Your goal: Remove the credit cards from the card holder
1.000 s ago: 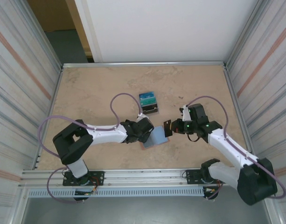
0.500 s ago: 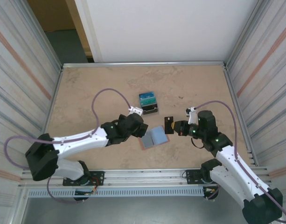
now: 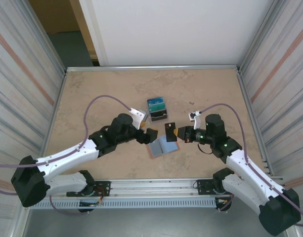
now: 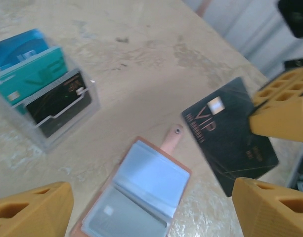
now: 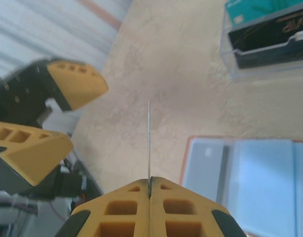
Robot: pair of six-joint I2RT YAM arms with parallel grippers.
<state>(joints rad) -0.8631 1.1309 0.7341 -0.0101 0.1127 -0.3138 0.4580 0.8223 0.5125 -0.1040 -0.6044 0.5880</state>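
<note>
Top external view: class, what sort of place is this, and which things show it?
Probably a robot test cell: a beige table walled by ribbed panels, and a left arm and right arm bolted to a metal rail at its near edge.

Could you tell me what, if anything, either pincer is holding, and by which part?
The right pincer pinches the black card by one edge; the open left pincer holds nothing.
</note>
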